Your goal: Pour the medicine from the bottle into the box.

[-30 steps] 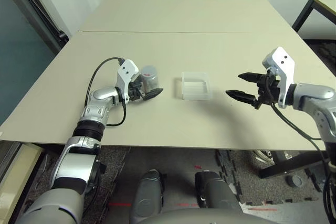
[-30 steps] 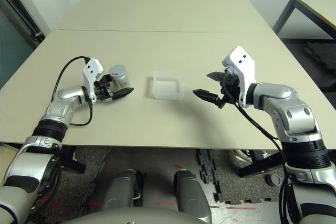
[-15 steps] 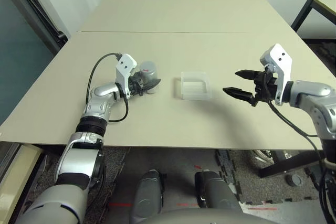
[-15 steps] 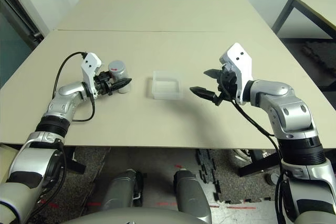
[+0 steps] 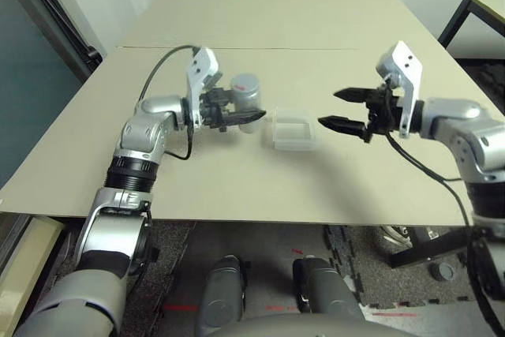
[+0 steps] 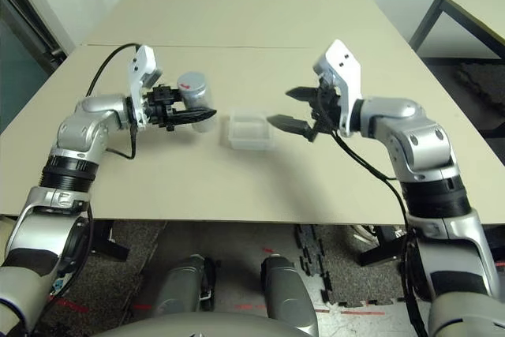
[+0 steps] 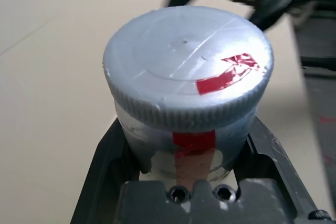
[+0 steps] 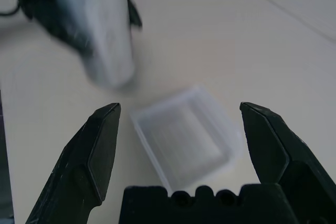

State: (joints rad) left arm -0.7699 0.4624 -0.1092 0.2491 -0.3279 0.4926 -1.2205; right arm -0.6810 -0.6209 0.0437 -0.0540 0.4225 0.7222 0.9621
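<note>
Nearest to me along my left wrist, my left pincer (image 5: 246, 118) is clamped on the small silver-grey cylindrical bottle (image 7: 186, 90), one black finger (image 7: 107, 150) pressed against each side of its body just below the ribbed round grey cap (image 7: 184, 64). The cap is on. A strip of red tape runs across the cap's top and a red patch sits on the body right beneath the rim; I can read no writing or brand on either. From my head, the bottle (image 5: 245, 92) is lifted off the beige table (image 5: 237, 179), standing roughly upright with its cap uppermost, and it hangs to the left of the small shallow square tray of clear plastic (image 5: 293, 129), near it but not over it.

That clear box rests flat on the table between my two pincers. My right pincer (image 5: 341, 108) hovers just to the right of the box with its two black fingers (image 8: 94, 156) spread wide apart and nothing between them; along that wrist the box (image 8: 184, 140) lies in the gap between the fingers, lower down on the table, and the bottle (image 8: 102, 30) shows beyond it.

Farther off, a seam (image 5: 316, 48) crosses the tabletop behind both arms, and a dark table leg (image 5: 454, 21) stands at the far right.
</note>
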